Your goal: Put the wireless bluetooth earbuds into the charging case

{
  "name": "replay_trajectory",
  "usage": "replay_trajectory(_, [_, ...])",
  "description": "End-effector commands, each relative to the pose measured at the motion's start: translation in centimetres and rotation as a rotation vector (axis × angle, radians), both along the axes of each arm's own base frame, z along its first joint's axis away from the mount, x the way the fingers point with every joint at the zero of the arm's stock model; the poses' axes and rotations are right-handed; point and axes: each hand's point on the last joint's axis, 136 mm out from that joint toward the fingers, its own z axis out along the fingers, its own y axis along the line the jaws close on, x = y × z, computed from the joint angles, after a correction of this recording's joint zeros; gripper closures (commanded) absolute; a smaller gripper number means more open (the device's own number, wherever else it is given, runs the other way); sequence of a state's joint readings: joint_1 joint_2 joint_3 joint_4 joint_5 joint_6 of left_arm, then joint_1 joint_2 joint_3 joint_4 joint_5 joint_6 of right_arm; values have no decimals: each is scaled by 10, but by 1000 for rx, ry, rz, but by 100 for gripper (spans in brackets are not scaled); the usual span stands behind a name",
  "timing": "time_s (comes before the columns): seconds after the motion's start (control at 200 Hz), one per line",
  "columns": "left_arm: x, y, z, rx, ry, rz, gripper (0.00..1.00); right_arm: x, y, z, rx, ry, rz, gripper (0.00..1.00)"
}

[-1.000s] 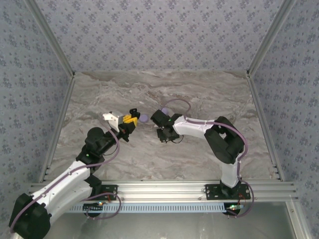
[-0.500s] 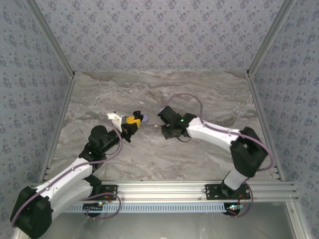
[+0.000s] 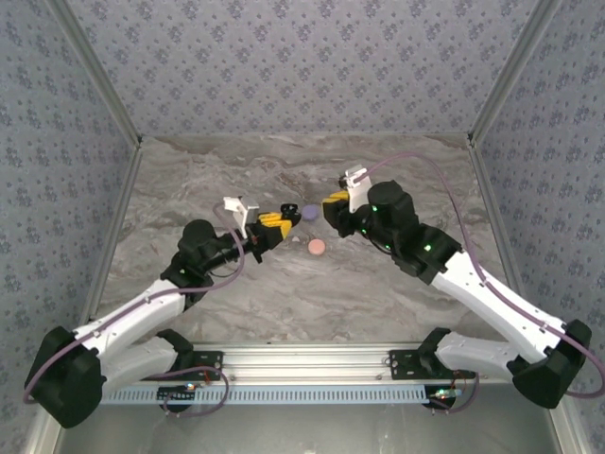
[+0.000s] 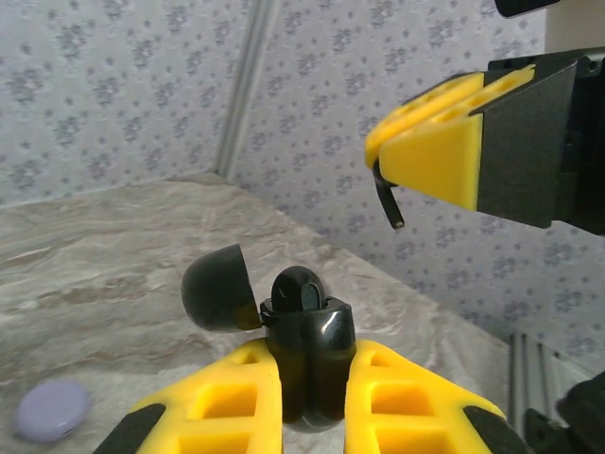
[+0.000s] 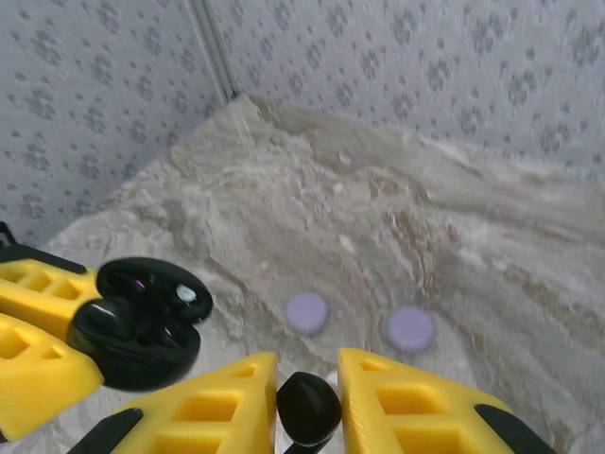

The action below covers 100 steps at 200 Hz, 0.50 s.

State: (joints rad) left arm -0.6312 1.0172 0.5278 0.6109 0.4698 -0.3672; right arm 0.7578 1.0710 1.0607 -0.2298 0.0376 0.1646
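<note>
My left gripper [image 3: 284, 221] is shut on a glossy black charging case [image 4: 313, 352] and holds it upright. Its domed lid [image 4: 216, 287] is flipped open to the left, and one black earbud [image 4: 299, 289] sits in the case's top. My right gripper [image 3: 332, 202] faces it from the right, a short gap away, shut on a second black earbud [image 5: 307, 409]. In the left wrist view that earbud's thin stem [image 4: 388, 204] hangs below the right gripper's fingers [image 4: 430, 142]. The right wrist view has the open case [image 5: 142, 326] at its left.
A lilac round disc [image 3: 309, 212] and a pink one [image 3: 317, 247] lie on the marble table [image 3: 397, 284] under and between the grippers. Two pale discs [image 5: 307, 312] [image 5: 410, 329] lie ahead of the right gripper. Patterned walls and metal posts [image 3: 104, 90] close in the table.
The right arm has swung out to the right and its gripper now faces the case from the upper right. The left gripper has moved right with the case. The pink disc has come into view.
</note>
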Motion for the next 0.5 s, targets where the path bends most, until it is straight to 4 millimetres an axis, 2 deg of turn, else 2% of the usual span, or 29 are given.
replay_trajectory(0.0, [-9,-12,29,-74,-21,-83,100,-7,11,16,22,-114,103,75])
replay_trajectory(0.29, [-15,-28,34,-88,-22,-139,100,-7,26,23,69,-146,169,75])
replay_trajectory(0.495, [-14,-28,38,-105,-24,-136,100,-7,34,14,74,-114,192,75])
